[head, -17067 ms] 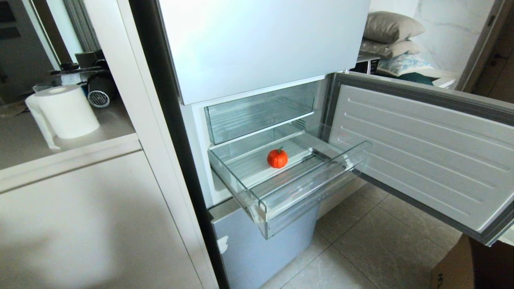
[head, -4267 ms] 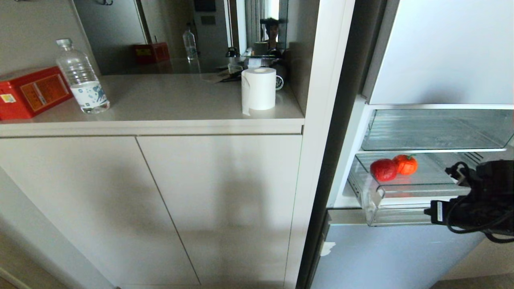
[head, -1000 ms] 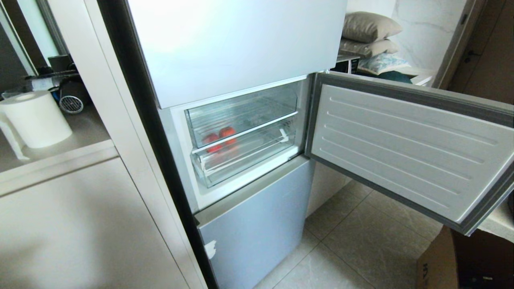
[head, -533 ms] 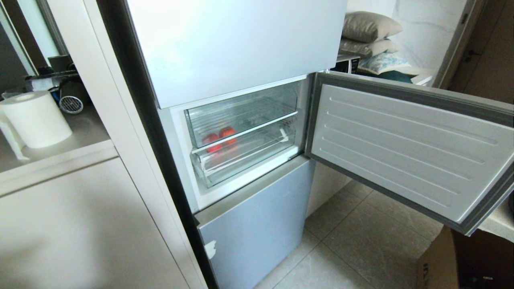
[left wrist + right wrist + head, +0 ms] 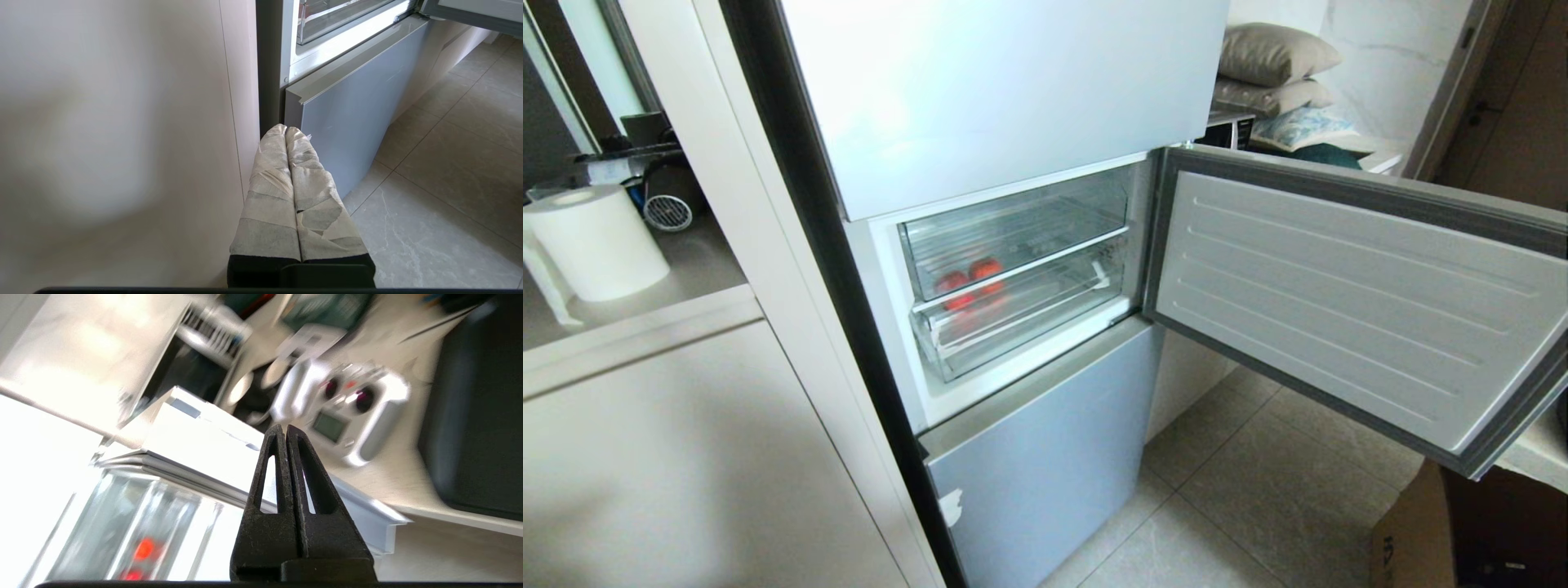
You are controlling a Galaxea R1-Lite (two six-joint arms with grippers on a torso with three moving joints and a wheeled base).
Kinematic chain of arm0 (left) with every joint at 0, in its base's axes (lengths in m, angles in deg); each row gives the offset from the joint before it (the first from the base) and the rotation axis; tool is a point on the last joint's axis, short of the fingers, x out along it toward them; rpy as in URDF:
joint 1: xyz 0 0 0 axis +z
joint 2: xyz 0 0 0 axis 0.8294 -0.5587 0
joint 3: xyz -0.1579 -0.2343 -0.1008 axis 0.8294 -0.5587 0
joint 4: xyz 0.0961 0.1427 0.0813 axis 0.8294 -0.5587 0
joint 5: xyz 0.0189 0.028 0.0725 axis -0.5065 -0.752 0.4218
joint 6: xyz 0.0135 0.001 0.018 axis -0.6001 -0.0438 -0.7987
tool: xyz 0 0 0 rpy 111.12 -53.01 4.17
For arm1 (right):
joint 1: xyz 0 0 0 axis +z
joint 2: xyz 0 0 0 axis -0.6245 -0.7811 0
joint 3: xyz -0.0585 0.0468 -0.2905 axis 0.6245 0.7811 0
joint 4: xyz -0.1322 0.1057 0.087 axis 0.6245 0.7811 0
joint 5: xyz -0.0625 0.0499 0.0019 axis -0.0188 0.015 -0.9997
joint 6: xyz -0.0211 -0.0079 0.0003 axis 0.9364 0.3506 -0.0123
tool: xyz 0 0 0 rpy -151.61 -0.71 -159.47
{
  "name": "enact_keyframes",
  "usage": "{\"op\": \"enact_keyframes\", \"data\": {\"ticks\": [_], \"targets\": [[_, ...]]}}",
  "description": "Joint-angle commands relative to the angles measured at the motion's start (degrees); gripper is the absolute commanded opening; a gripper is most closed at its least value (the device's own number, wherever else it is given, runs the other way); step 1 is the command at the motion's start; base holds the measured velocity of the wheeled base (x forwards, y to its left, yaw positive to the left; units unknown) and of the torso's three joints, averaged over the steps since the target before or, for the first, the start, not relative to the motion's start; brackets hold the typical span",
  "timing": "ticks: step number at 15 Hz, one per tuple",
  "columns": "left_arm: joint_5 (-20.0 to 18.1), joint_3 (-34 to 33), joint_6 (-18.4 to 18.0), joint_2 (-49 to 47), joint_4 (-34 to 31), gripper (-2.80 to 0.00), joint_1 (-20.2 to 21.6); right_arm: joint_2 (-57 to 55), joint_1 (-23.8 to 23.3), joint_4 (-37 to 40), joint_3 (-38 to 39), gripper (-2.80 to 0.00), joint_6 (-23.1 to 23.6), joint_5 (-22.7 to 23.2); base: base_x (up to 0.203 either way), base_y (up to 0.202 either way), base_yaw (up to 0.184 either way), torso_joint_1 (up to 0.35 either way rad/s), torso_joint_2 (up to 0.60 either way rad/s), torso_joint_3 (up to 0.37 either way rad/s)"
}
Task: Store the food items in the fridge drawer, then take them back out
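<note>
Food items [image 5: 968,278] sit inside closed fridge drawer [image 5: 1021,314]; both jaws shut, empty

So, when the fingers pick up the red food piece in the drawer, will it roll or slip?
Probably both. The red piece looks rounded, so a nudge may roll it along the drawer floor, perhaps into the orange piece beside it. It seems glossy, so a grip could slip.

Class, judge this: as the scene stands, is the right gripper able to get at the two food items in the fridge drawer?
Probably not directly. The food items sit inside the fridge drawer, which is pushed in, its clear front closing them off. The right gripper is shut and off to the side.
</note>
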Motion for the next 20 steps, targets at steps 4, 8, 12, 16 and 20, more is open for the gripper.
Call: {"op": "enact_keyframes", "data": {"ticks": [4,8,12,16,20], "targets": [[0.0,0.0,0.0,0.0,0.0,-2.80,0.0,-8.8,4.6,-0.2,-9.5,-2.80,-4.7,0.8,0.000,0.000,0.000,0.000,0.00,0.000],[0.0,0.0,0.0,0.0,0.0,-2.80,0.0,-11.8,7.8,-0.3,-13.3,-2.80,-6.1,0.7,0.000,0.000,0.000,0.000,0.00,0.000],[0.0,0.0,0.0,0.0,0.0,-2.80,0.0,-14.9,12.7,-0.3,-16.0,-2.80,-5.2,0.2,0.000,0.000,0.000,0.000,0.00,0.000],[0.0,0.0,0.0,0.0,0.0,-2.80,0.0,-14.4,14.4,0.0,-14.2,-2.80,-5.9,0.3,0.000,0.000,0.000,0.000,0.00,0.000],[0.0,0.0,0.0,0.0,0.0,-2.80,0.0,-8.3,14.5,-0.1,-5.4,-2.80,-5.4,1.0,0.000,0.000,0.000,0.000,0.00,0.000]]}}
